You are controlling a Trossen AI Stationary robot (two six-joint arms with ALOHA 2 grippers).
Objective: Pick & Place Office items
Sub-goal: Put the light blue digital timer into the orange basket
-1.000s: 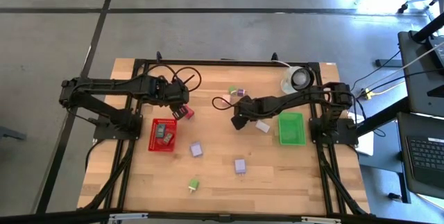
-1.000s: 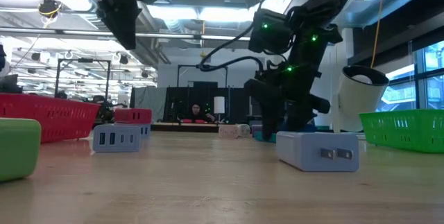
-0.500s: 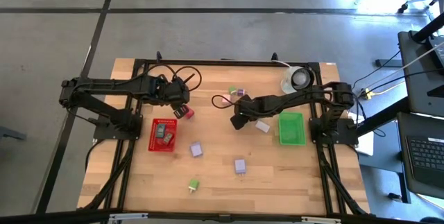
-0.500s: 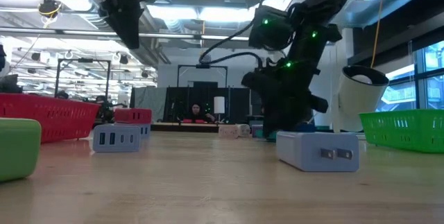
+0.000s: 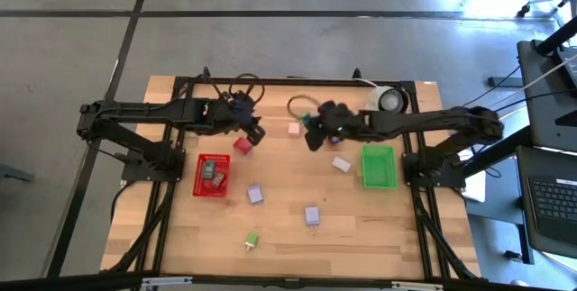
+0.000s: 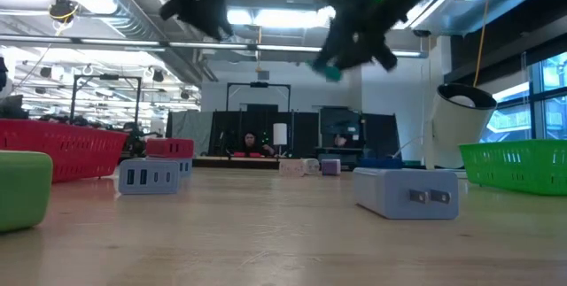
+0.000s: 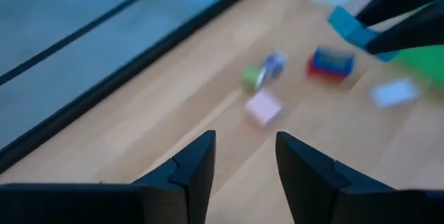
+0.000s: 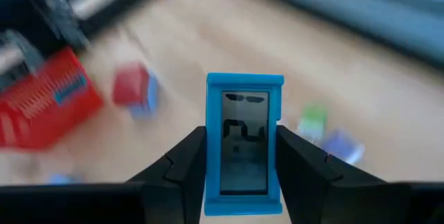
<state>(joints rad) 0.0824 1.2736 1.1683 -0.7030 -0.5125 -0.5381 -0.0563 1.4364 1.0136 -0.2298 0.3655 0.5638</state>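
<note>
Our right gripper (image 8: 241, 172) is clamped on a blue block (image 8: 244, 143) with a small screen on its face; the marks on the screen are too blurred to read. A second ago this gripper was down at the table (image 5: 279, 237) beside the pale grey adapter (image 5: 341, 163); it has since risen and swung toward the table's far edge, and the block hangs in the air with it. In the low view the block (image 6: 330, 73) shows well above the wood.

Our left gripper (image 7: 243, 165) has its fingers apart with nothing between them. It has moved toward the middle of the table, past the red piece (image 5: 242, 145), which lies on the wood just beyond the red tray (image 5: 211, 188).

Taking the red tray as our landmark, from near to far: a green piece (image 5: 251, 239) toward the near edge, a lavender piece (image 5: 312, 214), another lavender piece (image 5: 255, 194) just beside the tray, then two small pieces inside the tray. Beyond lie the pink piece (image 5: 294, 129) and, across the table, the green tray (image 5: 379, 181) and the white lamp (image 5: 390, 100). We can read no writing anywhere.
</note>
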